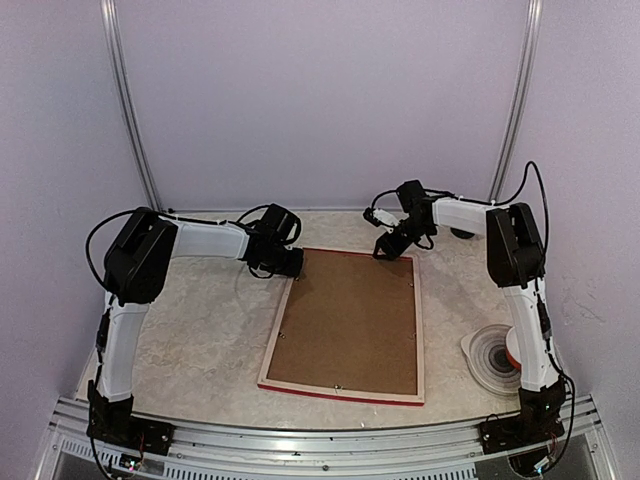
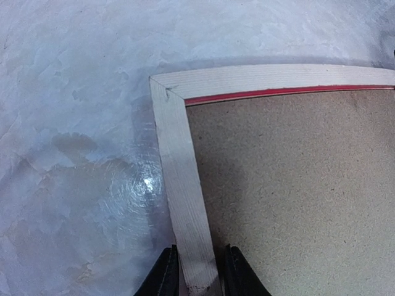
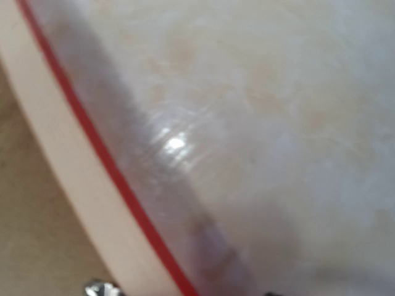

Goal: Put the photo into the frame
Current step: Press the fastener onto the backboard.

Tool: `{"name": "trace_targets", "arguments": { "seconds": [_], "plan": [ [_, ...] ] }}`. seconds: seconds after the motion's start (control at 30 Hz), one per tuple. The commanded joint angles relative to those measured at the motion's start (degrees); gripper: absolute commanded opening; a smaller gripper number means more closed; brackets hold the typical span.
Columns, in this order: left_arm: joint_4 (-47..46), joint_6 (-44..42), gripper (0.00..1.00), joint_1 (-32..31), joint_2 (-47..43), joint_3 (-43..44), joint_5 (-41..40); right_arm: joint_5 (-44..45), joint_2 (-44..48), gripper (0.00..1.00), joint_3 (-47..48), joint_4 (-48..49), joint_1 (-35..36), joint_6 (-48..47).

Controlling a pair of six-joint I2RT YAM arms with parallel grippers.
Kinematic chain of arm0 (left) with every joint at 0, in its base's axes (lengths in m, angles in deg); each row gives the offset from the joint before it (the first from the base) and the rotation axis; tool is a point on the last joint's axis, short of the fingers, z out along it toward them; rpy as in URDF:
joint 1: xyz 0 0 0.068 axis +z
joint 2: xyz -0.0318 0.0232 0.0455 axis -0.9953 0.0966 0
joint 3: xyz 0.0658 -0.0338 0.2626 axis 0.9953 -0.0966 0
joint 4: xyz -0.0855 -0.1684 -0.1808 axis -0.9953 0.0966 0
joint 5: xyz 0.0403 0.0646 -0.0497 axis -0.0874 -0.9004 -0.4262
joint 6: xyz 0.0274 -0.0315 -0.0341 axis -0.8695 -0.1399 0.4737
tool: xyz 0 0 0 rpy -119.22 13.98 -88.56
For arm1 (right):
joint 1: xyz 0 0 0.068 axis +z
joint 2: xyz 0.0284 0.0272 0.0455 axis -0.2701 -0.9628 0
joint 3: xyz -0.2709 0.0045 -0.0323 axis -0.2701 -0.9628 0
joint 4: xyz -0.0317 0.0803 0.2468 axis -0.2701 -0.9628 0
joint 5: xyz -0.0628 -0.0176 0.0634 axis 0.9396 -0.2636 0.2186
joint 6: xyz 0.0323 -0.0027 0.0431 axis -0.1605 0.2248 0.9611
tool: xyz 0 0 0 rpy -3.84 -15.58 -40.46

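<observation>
At far corners of the frame (image 1: 279,335), left gripper (image 1: 288,264) tight on its edge; right gripper (image 1: 392,246), spread unclear.

On a pale marbled table (image 1: 200,330): a plain brown backing board (image 1: 350,325) flat near the middle. Toward the near right corner, a round white object (image 1: 492,358) with concentric rings, partly hidden. Behind, lilac walls (image 1: 320,100) with two slanting metal rails (image 1: 130,110).

One red-edged frame (image 1: 277,335), one brown backing board (image 1: 350,320) and one round white ringed object (image 1: 492,358) on one counter (image 1: 200,320); two claws, the left claw (image 1: 293,268) and the right claw (image 1: 384,250); two upright metal rails (image 1: 128,100) behind
</observation>
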Motion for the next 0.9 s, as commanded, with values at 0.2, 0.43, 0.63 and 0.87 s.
{"name": "trace_targets", "arguments": {
  "seconds": [0.2, 0.43, 0.63, 0.87],
  "plan": [
    [2.1, 0.7, 0.26, -0.4, 0.1, -0.4, 0.7, 1.0, -2.6, 0.42, 1.8, -2.1, -0.2, 0.6],
    [0.3, 3.0, 0.36, 0.7, -3.2, -1.7, 0.0, -0.4, 0.1, 0.68, 2.9, -3.2, -0.3, 3.3],
    [1.7, 3.1, 0.72, 1.0, -10.2, -2.8, -4.0, -1.6, 7.7, 0.82, 2.2, -2.8, -2.2, 12.8],
    [3.2, 5.8, 0.99, -3.3, -25.3, -18.9, -7.4, -0.9, 24.1, 0.82, -20.1, 3.3, -2.4, 27.8]
  ]
}}
